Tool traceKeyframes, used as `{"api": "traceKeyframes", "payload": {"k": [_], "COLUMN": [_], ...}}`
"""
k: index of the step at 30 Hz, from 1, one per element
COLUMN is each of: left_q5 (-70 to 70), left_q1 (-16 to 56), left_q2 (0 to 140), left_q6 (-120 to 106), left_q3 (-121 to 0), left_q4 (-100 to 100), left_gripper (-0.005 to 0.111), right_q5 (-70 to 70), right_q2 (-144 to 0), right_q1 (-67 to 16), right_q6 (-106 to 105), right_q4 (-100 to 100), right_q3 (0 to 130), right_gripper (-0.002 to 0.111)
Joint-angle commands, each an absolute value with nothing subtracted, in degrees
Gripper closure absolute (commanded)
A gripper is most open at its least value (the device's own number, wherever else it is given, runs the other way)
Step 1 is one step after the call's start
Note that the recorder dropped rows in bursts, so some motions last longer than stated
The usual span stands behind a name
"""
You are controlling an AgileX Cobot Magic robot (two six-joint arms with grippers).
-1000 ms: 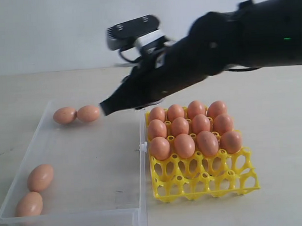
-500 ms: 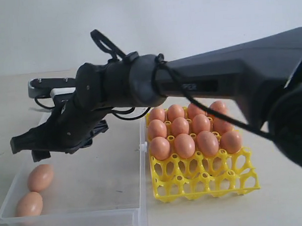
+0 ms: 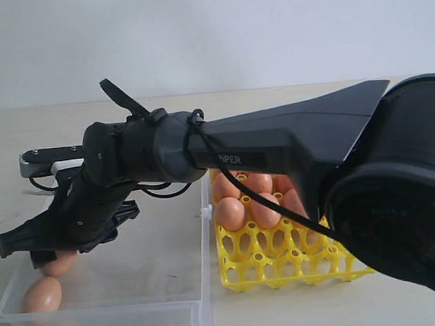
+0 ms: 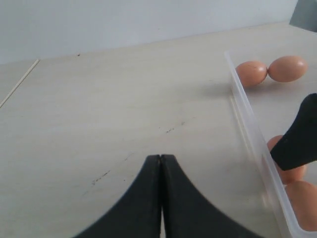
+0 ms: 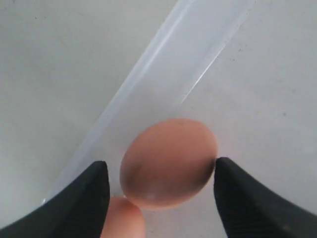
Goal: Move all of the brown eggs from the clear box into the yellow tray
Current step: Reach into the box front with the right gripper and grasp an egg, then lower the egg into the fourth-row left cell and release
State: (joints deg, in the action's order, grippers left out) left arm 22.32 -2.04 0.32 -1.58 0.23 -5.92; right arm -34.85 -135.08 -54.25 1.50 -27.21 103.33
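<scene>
A brown egg (image 5: 168, 163) lies near the wall of the clear box (image 3: 158, 269), at the lower left of the exterior view, with a second egg (image 3: 41, 295) just beside it. The right gripper (image 3: 22, 248) straddles the first egg, jaws wide. More eggs (image 3: 232, 213) sit in the yellow tray (image 3: 292, 264), centre right. The left gripper (image 4: 161, 163) hangs over the bare table (image 4: 99, 99), jaws pressed together.

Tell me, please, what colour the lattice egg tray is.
Bright yellow; the square plastic lattice egg tray shows best in the exterior view.

Soft, even, bright light left only faint shadows. The near arm (image 3: 391, 221) looked large and blurred, and glare streaked the wall of the box (image 5: 168, 74).
</scene>
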Motion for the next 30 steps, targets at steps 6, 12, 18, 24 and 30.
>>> {"api": "traceKeyframes", "payload": {"k": [6, 12, 18, 24, 30], "left_q5": [21.8, 21.8, 21.8, 21.8, 21.8], "left_q1": [-1.6, -1.6, -1.6, -1.6, -1.6], "left_q2": [0.0, 0.0, 0.0, 0.0, 0.0], "left_q6": [-1.3, -1.3, -1.3, -1.3, -1.3], "left_q3": [0.0, 0.0, 0.0, 0.0, 0.0], "left_q4": [-5.8, -5.8, -5.8, -5.8, -5.8], "left_gripper": [0.107, 0.107, 0.107, 0.107, 0.107], "right_q5": [-32.6, -28.8, -26.4, -10.2, 15.9], "right_q2": [-137.3, -137.4, -136.0, -125.8, -108.6], "right_q1": [-54.2, -54.2, -54.2, -53.9, -53.9], "right_q6": [-1.0, -1.4, -1.4, -1.6, -20.3], "right_q4": [-26.7, -26.7, -21.7, -14.2, -22.9], "right_q3": [103.9, 103.9, 103.2, 87.6, 59.7], "right_gripper": [0.041, 0.073, 0.108, 0.108, 0.108]}}
